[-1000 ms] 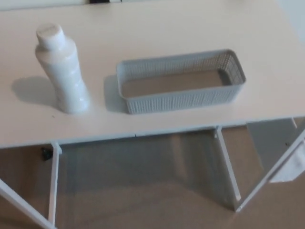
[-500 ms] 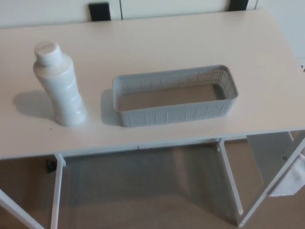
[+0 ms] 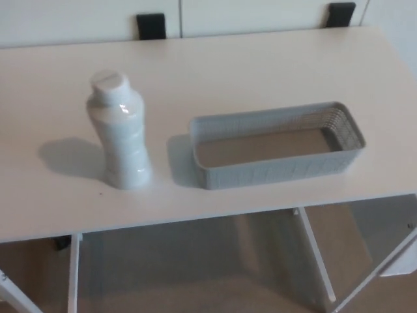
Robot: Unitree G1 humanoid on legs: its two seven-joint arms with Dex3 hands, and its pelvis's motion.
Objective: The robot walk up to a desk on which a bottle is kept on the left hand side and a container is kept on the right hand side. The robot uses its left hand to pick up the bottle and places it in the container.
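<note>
A white bench (image 3: 260, 65) fills most of the head view. On its right part lies a long grey mesh container (image 3: 277, 154), empty, and just left of it, apart from it, a white bottle (image 3: 120, 131) stands upright. Neither hand shows, so the state of the fingers cannot be told.

desk (image 3: 260, 72): white top | 2 black brackets (image 3: 151, 26) at back edge

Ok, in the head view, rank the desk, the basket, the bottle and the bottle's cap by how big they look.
Largest to smallest as they appear:
1. Desk, spanning nearly the whole picture.
2. Basket, long and low.
3. Bottle, upright; it covers less area than the basket.
4. Cap, clearly the smallest.
</note>
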